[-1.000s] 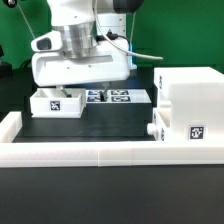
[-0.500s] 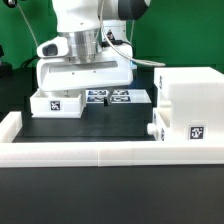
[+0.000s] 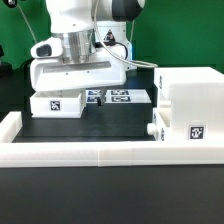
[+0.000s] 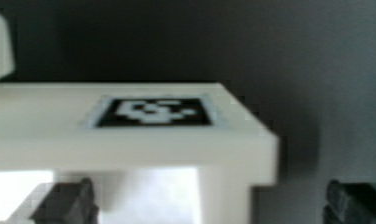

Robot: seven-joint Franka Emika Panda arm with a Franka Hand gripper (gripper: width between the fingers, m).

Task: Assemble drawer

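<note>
A small white open-top tray [image 3: 57, 103] with a black-and-white tag sits on the black table at the exterior view's left. My gripper [image 3: 70, 90] hangs directly over it, and the wide white hand hides most of the fingers in that view. In the wrist view the tray's tagged wall [image 4: 158, 112] takes up part of the picture and my gripper [image 4: 210, 203] is open. One dark fingertip [image 4: 60, 203] is over the tray's inside and the other is out over the table; neither visibly touches the tray. The tall white housing [image 3: 192, 100] stands at the right, with a small knobbed part [image 3: 154, 130] at its lower left.
The long low white border wall [image 3: 100, 152] runs across the front and up the left side. The marker board [image 3: 116, 97] lies flat between the tray and the housing. A green backdrop and cables are behind the arm.
The hand has shifted a little toward the exterior view's left, over the small tray. The tray and the housing have not moved.
</note>
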